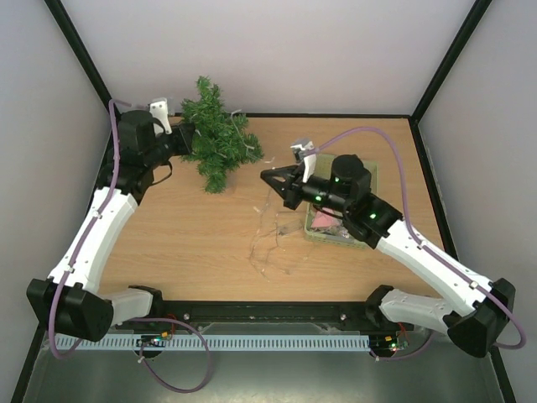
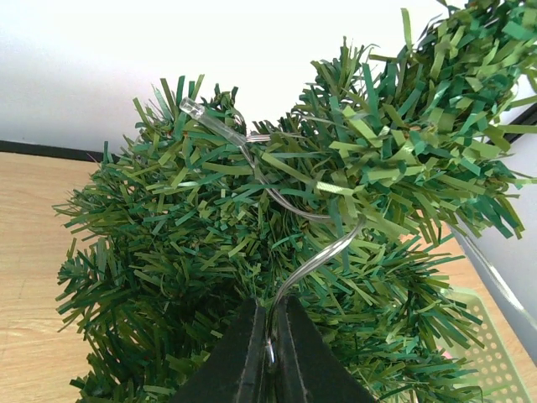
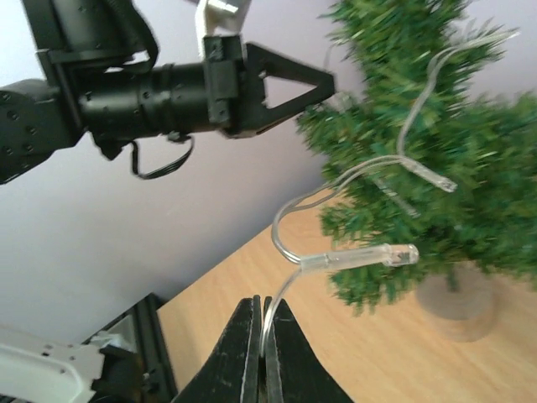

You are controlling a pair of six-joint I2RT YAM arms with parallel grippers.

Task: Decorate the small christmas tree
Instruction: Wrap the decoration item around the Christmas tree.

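Green small christmas tree (image 1: 216, 138) | L pincer (image 2: 268, 317), R pincer (image 3: 263, 312) nip LED wire (image 3: 357, 257)

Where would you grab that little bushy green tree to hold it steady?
Probably by its round wooden base, coming in low and level from the side. The small bushy green tree stands upright; its soft needle branches overhang the base from above and would only bend in a grip.

From my station both arms look alike: the left arm (image 1: 94, 231) and right arm (image 1: 432, 262) have white shells between chunky black joints, a purple cable (image 1: 365, 128) running along each, small green lights (image 1: 372, 216) on the right wrist, and matte black wedge-shaped fingers (image 2: 243, 361).
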